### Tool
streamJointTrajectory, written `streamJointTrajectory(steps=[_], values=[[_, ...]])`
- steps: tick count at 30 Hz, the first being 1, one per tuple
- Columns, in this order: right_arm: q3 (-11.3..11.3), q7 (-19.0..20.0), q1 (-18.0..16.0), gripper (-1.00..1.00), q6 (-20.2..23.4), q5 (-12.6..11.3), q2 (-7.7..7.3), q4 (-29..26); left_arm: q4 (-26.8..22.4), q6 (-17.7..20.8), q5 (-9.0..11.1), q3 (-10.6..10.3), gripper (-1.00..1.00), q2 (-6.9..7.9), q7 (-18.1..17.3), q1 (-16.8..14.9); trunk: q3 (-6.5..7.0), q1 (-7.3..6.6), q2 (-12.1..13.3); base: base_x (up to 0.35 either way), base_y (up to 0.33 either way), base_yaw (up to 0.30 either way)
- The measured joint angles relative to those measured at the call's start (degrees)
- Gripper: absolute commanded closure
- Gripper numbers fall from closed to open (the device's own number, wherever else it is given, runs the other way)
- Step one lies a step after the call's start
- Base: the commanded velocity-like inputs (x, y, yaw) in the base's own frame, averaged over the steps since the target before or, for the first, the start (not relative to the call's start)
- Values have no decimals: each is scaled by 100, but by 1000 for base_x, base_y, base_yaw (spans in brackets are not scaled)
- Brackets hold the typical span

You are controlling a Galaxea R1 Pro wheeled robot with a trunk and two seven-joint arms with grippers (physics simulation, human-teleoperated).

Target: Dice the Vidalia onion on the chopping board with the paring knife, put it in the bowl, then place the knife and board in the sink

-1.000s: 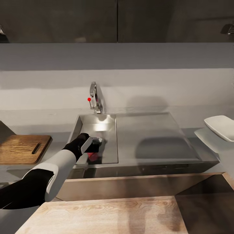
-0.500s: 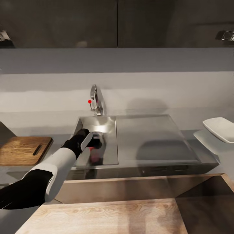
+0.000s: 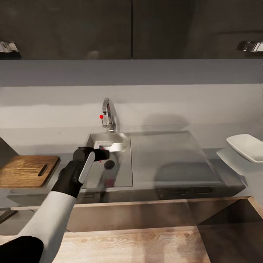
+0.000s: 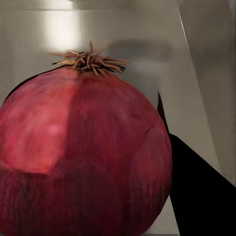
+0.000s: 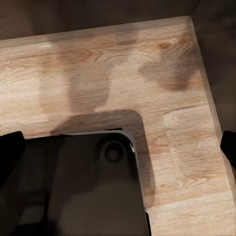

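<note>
The Vidalia onion (image 4: 83, 147), dark red with a dry tuft on top, sits close up in the left wrist view with steel sink wall behind it. My left gripper (image 3: 99, 153) is shut on it above the sink (image 3: 122, 171) basin, near the faucet; one dark finger (image 4: 196, 196) presses its side. In the head view the hand hides most of the onion. The brown chopping board (image 3: 27, 170) lies on the countertop (image 3: 47, 137) left of the sink. The white bowl (image 3: 248, 146) stands at the far right. The paring knife is out of view. My right gripper (image 5: 118, 147) hangs open over wood floor.
A chrome faucet (image 3: 109, 115) with a red dot rises behind the basin. A steel drainboard (image 3: 171, 157) stretches right of the basin. Dark upper cabinets (image 3: 131, 29) hang above. In the right wrist view, the robot's dark base (image 5: 73, 187) is below the gripper.
My left gripper has risen from the basin floor and moved back toward the faucet with the onion, uncovering the drain. The camera has tilted, shifting the whole picture slightly down.
</note>
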Motion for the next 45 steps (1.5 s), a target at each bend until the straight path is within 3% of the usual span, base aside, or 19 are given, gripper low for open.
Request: streamJointTrajectory(steps=[3, 9, 20, 45], values=[[0, 1, -2, -100, 0, 0, 5, 0, -850, 9, -10, 0, 100, 177, 0, 526, 27, 0, 0, 0, 0, 0], [0, 2, -3, -100, 1, 4, 6, 0, -1744, 11, 11, 8, 100, 374, -5, 1052, 81, 0, 0, 0, 24, 0], [0, 3, -1, -100, 2, 11, 6, 1, -2148, 12, 15, 16, 100, 407, -2, 1191, 180, 1, 0, -18, 253, 0], [0, 7, -2, -100, 11, 28, 6, 9, -2301, 21, 15, 25, 100, 407, -2, 1195, 405, 1, 1, -31, 237, 0]])
